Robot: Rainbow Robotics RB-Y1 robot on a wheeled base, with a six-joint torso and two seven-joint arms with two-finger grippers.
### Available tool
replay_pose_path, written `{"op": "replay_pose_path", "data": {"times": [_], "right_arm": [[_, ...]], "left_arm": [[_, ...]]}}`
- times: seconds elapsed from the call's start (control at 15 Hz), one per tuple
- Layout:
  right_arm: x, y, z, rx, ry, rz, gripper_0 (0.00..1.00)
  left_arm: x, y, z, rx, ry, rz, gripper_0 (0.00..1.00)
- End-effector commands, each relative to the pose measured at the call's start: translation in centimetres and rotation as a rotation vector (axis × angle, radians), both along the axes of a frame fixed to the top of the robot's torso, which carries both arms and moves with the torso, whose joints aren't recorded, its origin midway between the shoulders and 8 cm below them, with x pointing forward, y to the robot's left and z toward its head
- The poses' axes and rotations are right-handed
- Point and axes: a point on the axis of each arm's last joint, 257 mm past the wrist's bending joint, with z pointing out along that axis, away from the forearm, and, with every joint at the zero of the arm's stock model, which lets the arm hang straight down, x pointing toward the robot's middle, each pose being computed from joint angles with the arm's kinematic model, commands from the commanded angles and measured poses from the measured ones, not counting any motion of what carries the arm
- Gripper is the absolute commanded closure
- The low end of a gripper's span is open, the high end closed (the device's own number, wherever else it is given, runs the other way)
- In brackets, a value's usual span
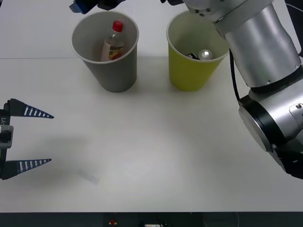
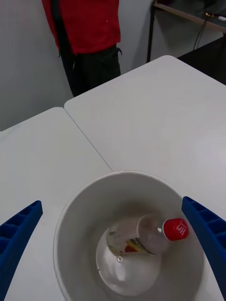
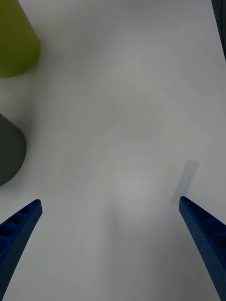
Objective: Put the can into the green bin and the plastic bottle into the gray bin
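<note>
Both items look sorted: the plastic bottle [image 1: 113,41] leans inside the gray bin [image 1: 116,71], and the can [image 1: 204,55] lies in the green bin [image 1: 189,71]. The right gripper [image 2: 113,244] hangs just above the gray bin, fingers spread wide and empty. The likely mishap from here is a clipped rim — these light bins stand close together, and the right arm reaches over the green one, so a low or sideways withdrawal could tip either. The left gripper [image 1: 28,139] idles over bare counter [image 1: 151,156], wide open, holding nothing. The right wrist view looks straight down the gray bin at the tilted bottle — the front view alone shows the can.
</note>
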Motion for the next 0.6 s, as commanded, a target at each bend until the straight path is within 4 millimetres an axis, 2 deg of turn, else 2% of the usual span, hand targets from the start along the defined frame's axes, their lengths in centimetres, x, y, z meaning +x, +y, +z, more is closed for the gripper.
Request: {"op": "replay_pose_path", "data": {"times": [0.07, 0.33, 0.6], "right_arm": [[-3.0, -2.2, 0.1, 0.0, -0.038, 0.029, 0.0], [-6.9, -5.5, -2.2, 0.014, -0.075, 0.061, 0.0], [-9.0, -8.4, -4.9, -0.002, -0.101, 0.064, 0.0]], "left_arm": [[0.0, 0.0, 0.0, 0.0, 0.0, 0.0, 0.0], [0.0, 0.0, 0.0, 0.0, 0.0, 0.0, 0.0], [0.0, 0.0, 0.0, 0.0, 0.0, 0.0, 0.0]]}}
